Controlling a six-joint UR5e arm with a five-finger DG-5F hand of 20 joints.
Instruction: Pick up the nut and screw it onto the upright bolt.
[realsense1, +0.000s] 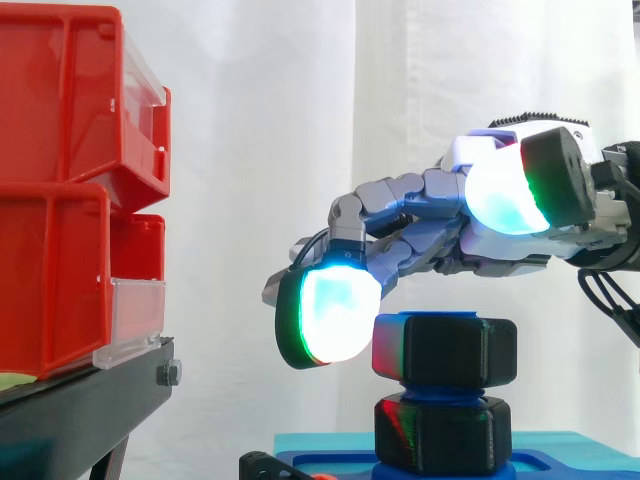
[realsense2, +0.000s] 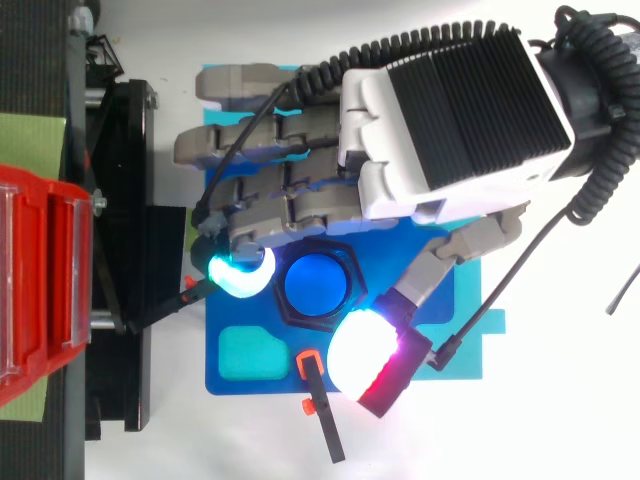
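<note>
From where I stand, the hand (realsense1: 440, 225) reaches in from the right and hangs over the upright bolt (realsense2: 316, 282), whose blue top shows through the middle of the black hexagonal nut (realsense1: 446, 350). The nut sits on the bolt, near its top. A sliver of blue thread shows beneath it, and a second black hexagonal piece (realsense1: 440, 435) sits at the bolt's foot.

The hand is not clamped on anything. Its fingers stretch leftward with a loose downward bend. One glowing cyan fingertip pad (realsense1: 328, 312) hangs at the nut's left side, right against its upper edge or very nearly so. The thumb pad (realsense1: 502, 195) rides higher, above the level of the nut. From above, that thumb pad (realsense2: 362, 352) lies just off the nut's near corner, and the cyan pad (realsense2: 240, 275) lies on the opposite side, so the nut is between the two.

The bolt stands on a blue base plate (realsense2: 455, 330) with a teal recess (realsense2: 250, 352) in it. A small orange-and-black clamp (realsense2: 316, 395) sits at the plate's edge. To the left, the red bins (realsense1: 60, 150) are stacked on the black stand (realsense1: 80, 410), with the white curtain (realsense1: 280, 100) behind.
</note>
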